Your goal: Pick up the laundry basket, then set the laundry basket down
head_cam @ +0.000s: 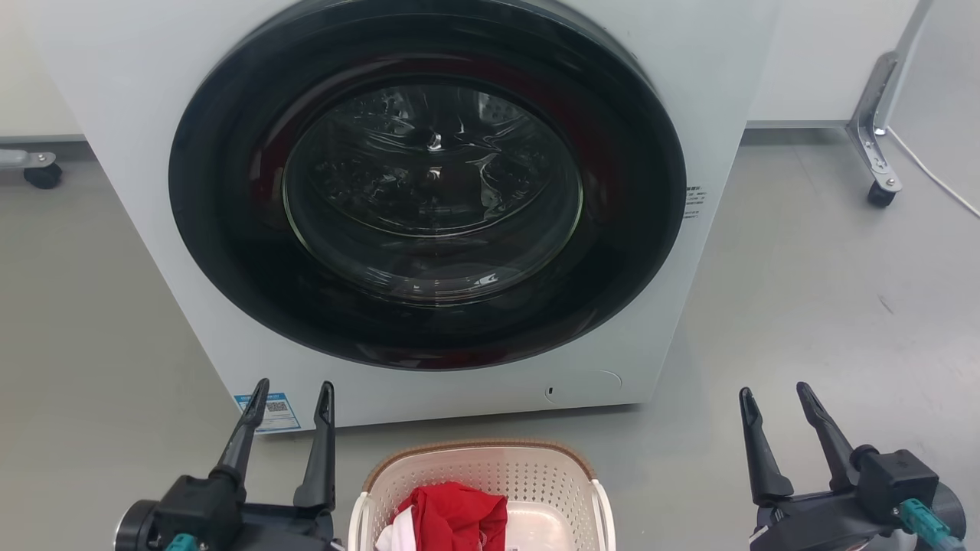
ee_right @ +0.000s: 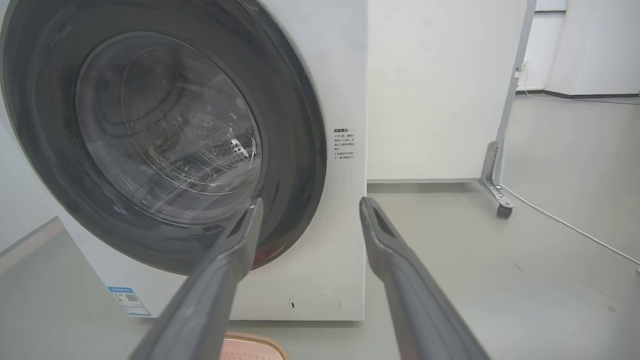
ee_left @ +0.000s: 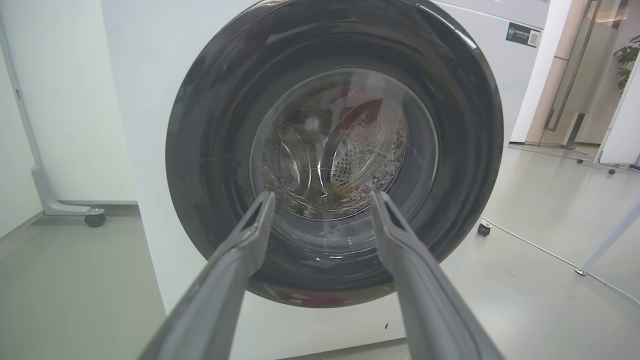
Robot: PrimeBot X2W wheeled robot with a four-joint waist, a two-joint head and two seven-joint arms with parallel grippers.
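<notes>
At the lower left of the head view, your left gripper [head_cam: 295,386] stands with its fingers spread wide and empty, just beside the left side of the laundry basket [head_cam: 490,459]. The basket sits at the bottom centre, on the grey floor [head_cam: 804,306] before the washer [head_cam: 689,76], cut off by the frame's lower edge, with a red garment [head_cam: 459,516] inside. Expect it to be light (one or two soft pieces will hardly weigh it down), but the thin perforated plastic will likely flex under a one-sided pull. Take it from both sides at once, at the white loop handles [head_cam: 605,501] or under the brown rim, where it looks stiffest. At the lower right, your right gripper [head_cam: 773,390] is likewise wide and empty, farther from the basket.
</notes>
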